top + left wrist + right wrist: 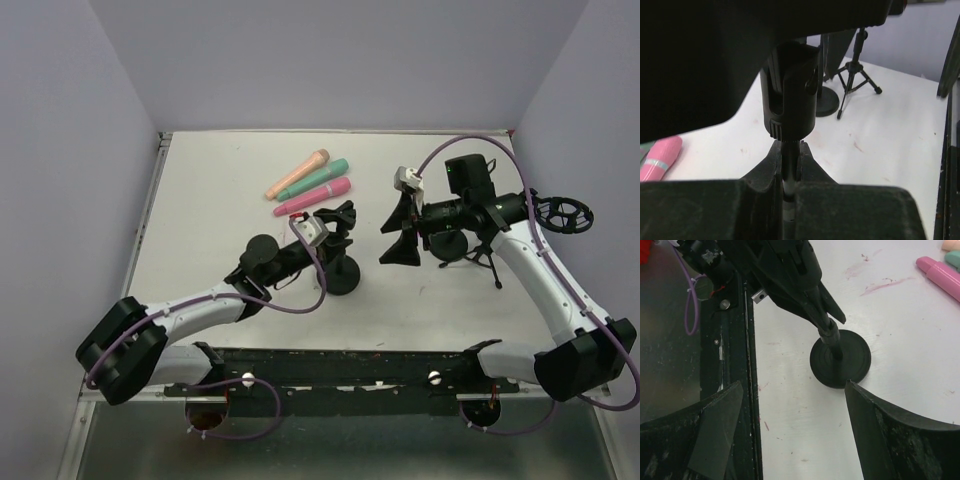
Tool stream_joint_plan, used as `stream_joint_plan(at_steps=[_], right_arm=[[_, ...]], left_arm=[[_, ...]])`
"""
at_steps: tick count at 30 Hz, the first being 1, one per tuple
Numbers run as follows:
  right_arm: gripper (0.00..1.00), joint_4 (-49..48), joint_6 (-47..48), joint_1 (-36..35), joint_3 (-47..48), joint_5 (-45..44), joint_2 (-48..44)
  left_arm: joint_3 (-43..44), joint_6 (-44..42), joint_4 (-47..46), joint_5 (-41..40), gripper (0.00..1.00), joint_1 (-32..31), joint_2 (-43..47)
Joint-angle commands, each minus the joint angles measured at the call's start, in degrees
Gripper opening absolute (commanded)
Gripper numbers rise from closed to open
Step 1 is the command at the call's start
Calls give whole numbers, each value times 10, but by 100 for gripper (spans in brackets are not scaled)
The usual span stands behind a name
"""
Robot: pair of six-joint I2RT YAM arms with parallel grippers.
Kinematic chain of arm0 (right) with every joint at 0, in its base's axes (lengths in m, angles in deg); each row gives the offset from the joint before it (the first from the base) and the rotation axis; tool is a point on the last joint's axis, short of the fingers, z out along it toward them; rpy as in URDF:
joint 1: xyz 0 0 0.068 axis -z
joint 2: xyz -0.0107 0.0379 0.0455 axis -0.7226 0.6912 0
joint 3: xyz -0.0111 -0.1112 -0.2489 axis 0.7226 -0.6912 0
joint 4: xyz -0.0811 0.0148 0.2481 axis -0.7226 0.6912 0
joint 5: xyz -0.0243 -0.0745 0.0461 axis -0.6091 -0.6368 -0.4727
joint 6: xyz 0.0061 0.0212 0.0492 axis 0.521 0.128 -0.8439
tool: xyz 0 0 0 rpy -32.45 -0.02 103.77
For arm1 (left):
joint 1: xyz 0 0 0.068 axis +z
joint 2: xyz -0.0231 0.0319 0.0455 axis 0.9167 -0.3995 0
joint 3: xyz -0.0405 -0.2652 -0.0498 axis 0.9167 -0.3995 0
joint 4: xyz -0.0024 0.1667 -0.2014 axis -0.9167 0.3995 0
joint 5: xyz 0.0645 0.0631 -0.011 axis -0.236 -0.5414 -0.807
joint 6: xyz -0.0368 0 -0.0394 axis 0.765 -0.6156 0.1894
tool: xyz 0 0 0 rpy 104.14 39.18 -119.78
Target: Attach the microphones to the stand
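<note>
The three microphones (310, 185) lie side by side on the far part of the table (220, 180), and the pink one is cut off in the left wrist view. The stand (345, 277) sits nearer, with bare tabletop between. The left gripper (789, 167) is clamped on its thin pole, and the right gripper (792, 386) hangs spread wide, holding nothing.

The white bench (200, 210) carries, at far centre, side by side: orange mic (297, 174), green mic (314, 180), pink mic (314, 197). A round-base stand (345, 277) sits at centre. A second round base (458, 247) and a tripod (487, 258) sit at right.
</note>
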Motion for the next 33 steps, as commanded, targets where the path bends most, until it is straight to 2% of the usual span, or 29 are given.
stream_joint_plan(at_steps=[1, 10, 15, 16, 18, 21, 24, 30, 33], right_arm=[[91, -43, 7, 13, -40, -9, -23], [92, -86, 2, 50, -101, -12, -53], [92, -105, 2, 67, -137, 2, -65], [92, -107, 2, 68, -142, 6, -66], [92, -109, 5, 72, -153, 14, -69], [92, -113, 11, 77, -164, 23, -72], [92, -117, 16, 82, -176, 28, -74], [92, -128, 26, 90, -206, 38, -79], [92, -133, 41, 92, -225, 38, -82]], left_arm=[[85, 26, -77, 64, 0, -2, -56], [188, 18, -88, 71, 0, -2, -198], [207, 19, -96, 63, 0, -2, -247], [206, 22, -97, 60, 2, -2, -251], [196, 25, -107, 56, 16, -2, -252], [175, 28, -118, 44, 44, -2, -240], [144, 31, -124, 38, 64, -2, -216], [66, 25, -85, 63, 81, 10, -127], [33, 35, -9, 95, 82, 34, -67]])
